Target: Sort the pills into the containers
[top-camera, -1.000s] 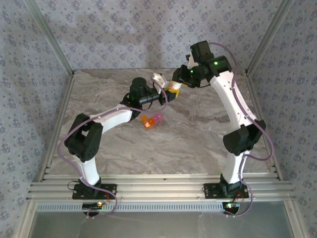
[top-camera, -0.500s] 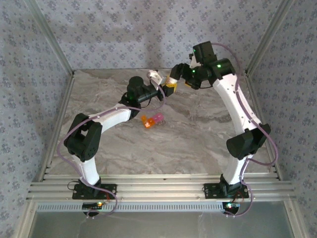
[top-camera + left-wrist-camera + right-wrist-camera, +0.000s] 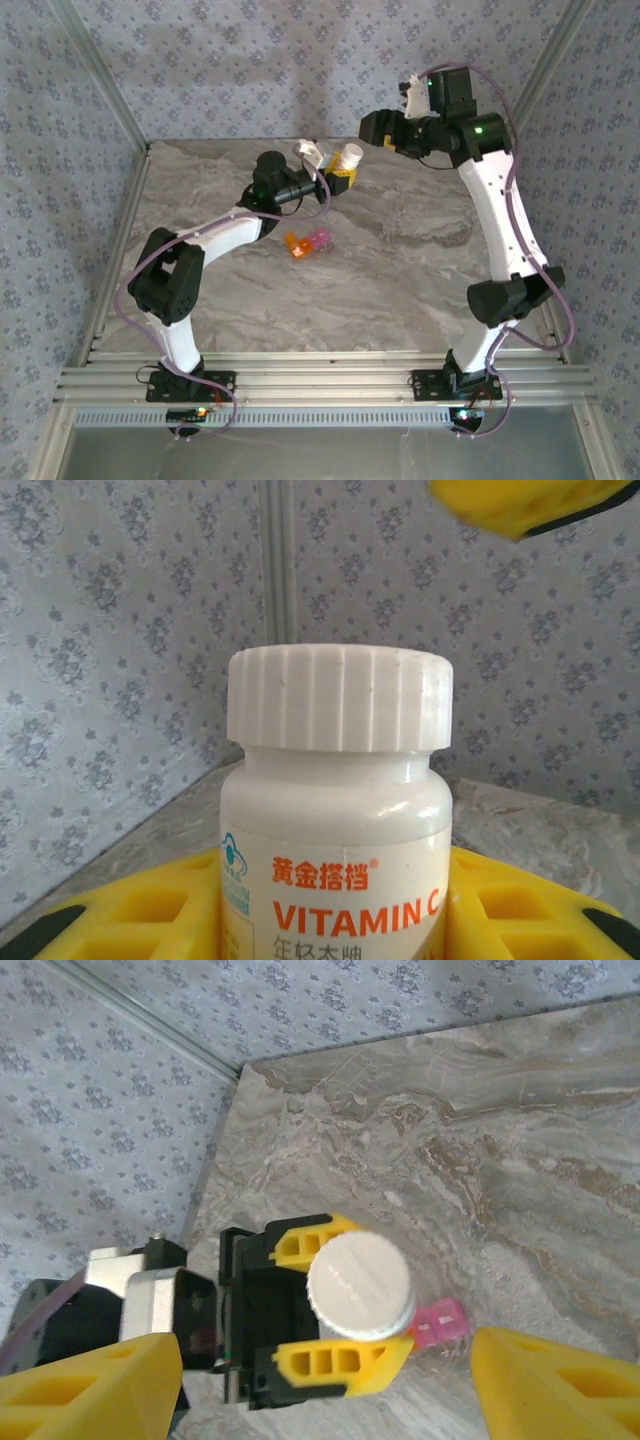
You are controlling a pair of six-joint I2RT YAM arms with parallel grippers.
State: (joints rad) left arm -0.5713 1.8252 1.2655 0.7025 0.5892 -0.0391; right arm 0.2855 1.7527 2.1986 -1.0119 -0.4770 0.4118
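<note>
- The left claw (image 3: pixel 342 172) is clenched on a white bottle (image 3: pixel 335 810), with one yellow finger (image 3: pixel 305 1243) on each side of it. It holds the bottle up off the tabletop (image 3: pixel 400 270), toward the far side.
- In the left wrist view the bottle's ribbed white cap (image 3: pixel 340 700) is on. The label reads "VITAMIN C" in orange under a row of characters. The picture's lower edge cuts off everything below that, so the bottle's base is out of sight.
- The right claw (image 3: pixel 378 130) hangs released, near the bottle and a little above it. In its own wrist view its yellow fingers (image 3: pixel 90 1385) show only as tips in the two lower corners, wide apart, and they touch nothing. The cap sits a little way beyond, between them.
- A yellow piece cut off at the top right corner of the left wrist view looks like one of those fingertips, though too little shows to be sure.
- The containers (image 3: pixel 308 242) lie on the tabletop near its middle, just to the near side of the left forearm. The orange compartment is on the left and the pink ones are on the right.
- From the right wrist only a pink corner (image 3: pixel 440 1322) of the strip peeks out beside the cap, and the rest is hidden behind the bottle and the left claw.
- The containers are too small to tell whether their lids are open or what is inside.
</note>
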